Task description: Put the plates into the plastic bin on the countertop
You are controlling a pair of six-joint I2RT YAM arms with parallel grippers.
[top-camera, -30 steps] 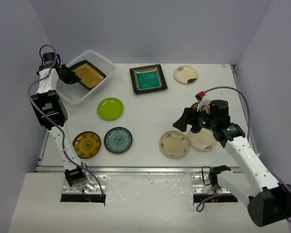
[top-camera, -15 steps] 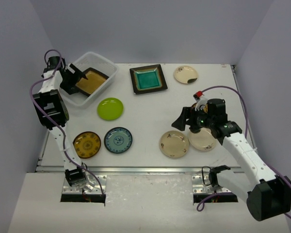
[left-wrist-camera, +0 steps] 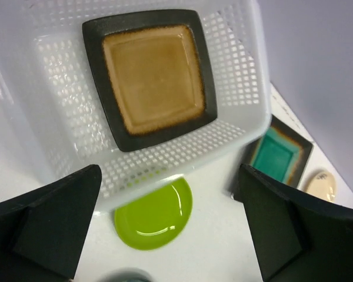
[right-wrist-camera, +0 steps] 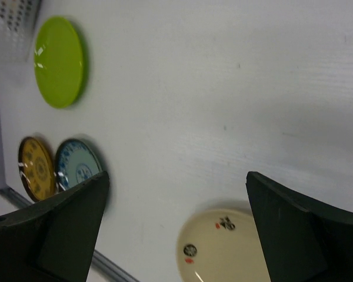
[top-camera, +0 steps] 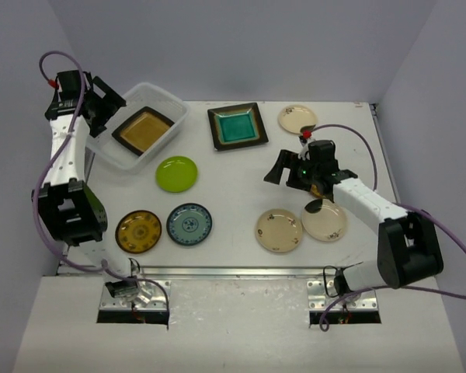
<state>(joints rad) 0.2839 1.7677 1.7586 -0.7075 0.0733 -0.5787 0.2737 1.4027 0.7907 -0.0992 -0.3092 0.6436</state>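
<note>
The amber square plate (top-camera: 142,129) lies flat inside the plastic bin (top-camera: 173,103) at the back left of the countertop (top-camera: 233,186). My left gripper (top-camera: 109,107) hangs open above the bin's left end, holding nothing. In the left wrist view the amber plate (left-wrist-camera: 153,76) sits below the open left gripper (left-wrist-camera: 170,171), with the bin wall (left-wrist-camera: 241,94) around it. Several plates lie on the countertop: teal square (top-camera: 237,127), lime green (top-camera: 176,173), mustard (top-camera: 138,231), blue (top-camera: 189,224) and three cream ones (top-camera: 279,230). My right gripper (top-camera: 278,172) is open and empty above the middle right.
The right wrist view shows the lime plate (right-wrist-camera: 59,61), the mustard plate (right-wrist-camera: 35,169), the blue plate (right-wrist-camera: 76,167) and a cream plate (right-wrist-camera: 223,247) under the open right gripper (right-wrist-camera: 176,176). A metal rail (top-camera: 217,272) runs along the front edge. Grey walls close in both sides.
The left gripper opened, let the amber plate settle flat in the bin and rose back to the left. The right arm swung backward and leftward, away from the near cream plates.
</note>
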